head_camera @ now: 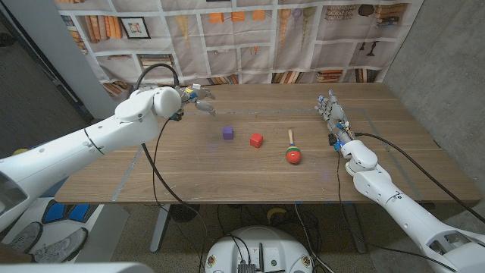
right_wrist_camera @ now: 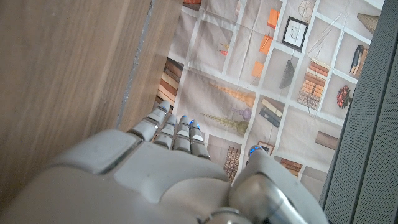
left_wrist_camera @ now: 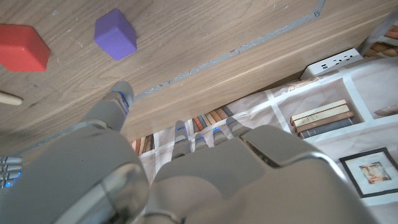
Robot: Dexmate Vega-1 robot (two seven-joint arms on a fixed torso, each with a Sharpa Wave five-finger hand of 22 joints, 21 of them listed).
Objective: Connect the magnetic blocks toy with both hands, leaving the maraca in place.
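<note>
Head view: purple block [head_camera: 227, 132] and red block [head_camera: 256, 139] seen apart at tabletop [head_camera: 189, 171] centre, maraca [head_camera: 292, 152] just right of red. Left hand [head_camera: 195, 97] nearer purple, right hand [head_camera: 334, 120] nearer red; both empty, fingers spread.

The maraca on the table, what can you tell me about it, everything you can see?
The maraca is a small toy rattle with a round red head, which seems to carry a green band, and a thin pale handle that looks like wood. It lies on its side on the wooden table, head toward the near edge, handle pointing away. It sits just right of the red block, apart from it. Nothing touches it but the table; both hands are well clear.
</note>
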